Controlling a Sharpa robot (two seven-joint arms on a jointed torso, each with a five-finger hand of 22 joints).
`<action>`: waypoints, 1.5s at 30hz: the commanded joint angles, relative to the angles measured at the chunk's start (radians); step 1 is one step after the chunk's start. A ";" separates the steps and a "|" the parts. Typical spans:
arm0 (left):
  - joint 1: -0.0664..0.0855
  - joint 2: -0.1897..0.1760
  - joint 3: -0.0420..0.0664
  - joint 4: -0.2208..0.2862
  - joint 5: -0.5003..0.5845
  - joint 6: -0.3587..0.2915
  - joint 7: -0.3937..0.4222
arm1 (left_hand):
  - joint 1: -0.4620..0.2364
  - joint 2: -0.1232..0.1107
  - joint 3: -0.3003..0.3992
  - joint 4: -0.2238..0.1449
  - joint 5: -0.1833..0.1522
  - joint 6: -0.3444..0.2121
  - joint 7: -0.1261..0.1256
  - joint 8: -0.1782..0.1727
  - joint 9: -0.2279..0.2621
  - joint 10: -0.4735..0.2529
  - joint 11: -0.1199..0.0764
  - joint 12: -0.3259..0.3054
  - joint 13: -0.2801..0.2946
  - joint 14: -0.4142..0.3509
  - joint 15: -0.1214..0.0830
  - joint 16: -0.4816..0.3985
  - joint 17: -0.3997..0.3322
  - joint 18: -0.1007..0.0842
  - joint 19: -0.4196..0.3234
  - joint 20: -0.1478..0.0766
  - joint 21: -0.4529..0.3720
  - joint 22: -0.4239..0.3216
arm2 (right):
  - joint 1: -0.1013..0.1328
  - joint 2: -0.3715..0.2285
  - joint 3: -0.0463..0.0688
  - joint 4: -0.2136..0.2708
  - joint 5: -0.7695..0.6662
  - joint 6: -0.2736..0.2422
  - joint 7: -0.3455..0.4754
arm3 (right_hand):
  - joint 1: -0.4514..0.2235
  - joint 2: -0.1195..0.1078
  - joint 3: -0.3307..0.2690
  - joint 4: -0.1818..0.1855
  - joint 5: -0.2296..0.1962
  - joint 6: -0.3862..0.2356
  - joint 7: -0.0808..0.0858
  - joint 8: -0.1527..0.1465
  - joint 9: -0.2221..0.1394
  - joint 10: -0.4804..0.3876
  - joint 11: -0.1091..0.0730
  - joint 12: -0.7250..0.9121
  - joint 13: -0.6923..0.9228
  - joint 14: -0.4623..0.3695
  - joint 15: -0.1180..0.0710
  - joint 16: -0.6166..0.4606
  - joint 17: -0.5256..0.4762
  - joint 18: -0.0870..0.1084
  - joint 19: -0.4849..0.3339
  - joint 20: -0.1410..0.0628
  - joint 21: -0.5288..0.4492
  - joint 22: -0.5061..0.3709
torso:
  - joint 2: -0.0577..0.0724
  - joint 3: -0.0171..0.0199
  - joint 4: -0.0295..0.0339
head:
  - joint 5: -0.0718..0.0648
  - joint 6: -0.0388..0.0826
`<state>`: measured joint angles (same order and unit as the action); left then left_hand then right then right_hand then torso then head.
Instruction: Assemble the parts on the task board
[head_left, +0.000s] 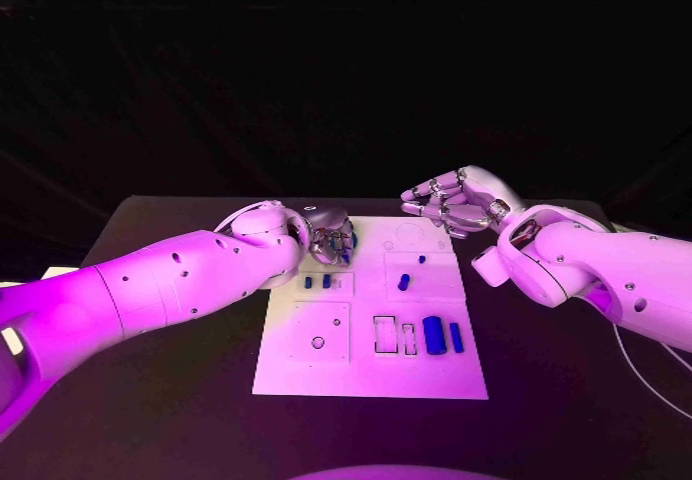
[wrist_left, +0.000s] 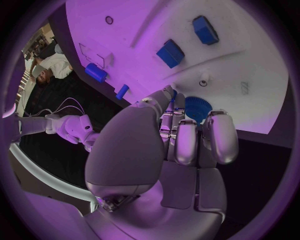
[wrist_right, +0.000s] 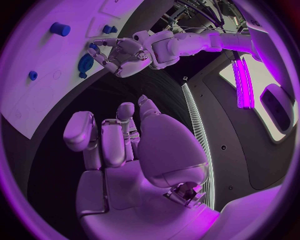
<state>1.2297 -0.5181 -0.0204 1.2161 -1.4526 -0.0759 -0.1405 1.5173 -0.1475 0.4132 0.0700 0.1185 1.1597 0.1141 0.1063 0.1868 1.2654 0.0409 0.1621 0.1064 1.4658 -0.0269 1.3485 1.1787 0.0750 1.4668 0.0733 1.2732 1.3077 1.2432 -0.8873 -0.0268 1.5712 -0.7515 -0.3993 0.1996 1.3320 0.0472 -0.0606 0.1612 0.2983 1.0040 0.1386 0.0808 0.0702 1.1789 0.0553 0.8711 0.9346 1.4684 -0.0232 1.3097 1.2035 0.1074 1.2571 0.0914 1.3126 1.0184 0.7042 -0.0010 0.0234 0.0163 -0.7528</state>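
The board (head_left: 369, 372) lay flat at the middle of the table (head_left: 577, 400), reaching from near the far edge toward the near edge. Blue parts rested on it: a large block (head_left: 434, 335) and a thin bar (head_left: 456, 337) side by side toward the right edge of the board, beside two empty rectangular slots (head_left: 385, 334); a small piece (head_left: 404, 282) stood near the board's centre; two short pegs (head_left: 307, 283) sat toward its left edge. A round ribbed blue disc (wrist_left: 199, 108) lay at the far left corner of the board. The left robot hand (head_left: 329, 238) hovered over that corner, fingers curled downward with their tips at the disc; whether it gripped the disc could not be told. The right robot hand (head_left: 450, 207) was raised beyond the far right corner of the board, clear of it, fingers curled inward and holding nothing.
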 joint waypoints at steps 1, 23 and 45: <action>0.007 -0.022 0.009 0.025 0.121 -0.012 -0.016 | -0.012 0.001 0.006 -0.001 -0.002 0.009 0.002 -0.002 -0.001 0.006 0.003 -0.006 -0.001 0.036 -0.009 0.004 -0.002 -0.011 0.026 -0.008 0.007 0.083 | -0.001 -0.001 0.000 0.001 -0.004 0.012 0.007 | 0.000 0.009 -0.001 0.004 0.003 -0.003 0.004 0.003 0.000 0.002 0.000 0.005 0.001 0.026 0.003 -0.003 0.000 0.006 -0.007 -0.003 -0.006 -0.001 | -0.001 0.0013 0.0019 | -0.003 0.003; 0.012 -0.106 0.016 0.041 0.119 0.049 -0.034 | -0.024 -0.006 0.018 -0.009 0.001 0.009 0.003 -0.007 -0.006 0.009 0.005 -0.017 -0.001 0.035 -0.008 0.003 -0.006 -0.012 0.027 -0.007 0.013 0.089 | -0.002 -0.005 0.000 0.000 -0.004 0.014 0.006 | 0.000 0.009 -0.001 0.004 0.003 -0.003 0.004 0.003 0.000 0.002 0.000 0.005 0.001 0.026 0.003 -0.003 0.000 0.006 -0.007 -0.003 -0.006 -0.001 | -0.001 -0.0012 0.0040 | 0.004 0.001; 0.000 -0.074 0.007 0.009 0.106 0.058 -0.021 | -0.027 -0.007 0.021 -0.011 0.001 0.008 0.003 -0.009 -0.007 0.010 0.004 -0.019 -0.001 0.035 -0.007 0.004 -0.007 -0.012 0.027 -0.007 0.012 0.088 | -0.002 -0.003 0.000 0.000 -0.004 0.015 0.007 | 0.000 0.009 -0.001 0.004 0.003 -0.003 0.004 0.003 0.000 0.002 0.000 0.005 0.001 0.026 0.003 -0.003 0.000 0.006 -0.007 -0.003 -0.006 -0.001 | -0.001 0.0003 0.0030 | 0.006 -0.001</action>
<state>1.2303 -0.5959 -0.0129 1.2258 -1.3383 -0.0343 -0.1711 1.5020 -0.1557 0.4298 0.0588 0.1184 1.1629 0.1176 0.1020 0.1781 1.2688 0.0446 0.1464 0.1061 1.4658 -0.0268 1.3485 1.1724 0.0769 1.4668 0.0734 1.2819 1.3074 1.2417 -0.8914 -0.0268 1.5706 -0.7515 -0.3981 0.1993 1.3320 0.0472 -0.0606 0.1612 0.2982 1.0041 0.1386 0.0808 0.0702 1.1790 0.0553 0.8711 0.9343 1.4684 -0.0232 1.3097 1.2035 0.1074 1.2571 0.0914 1.3126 1.0184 0.7029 -0.0003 0.0265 0.0232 -0.7544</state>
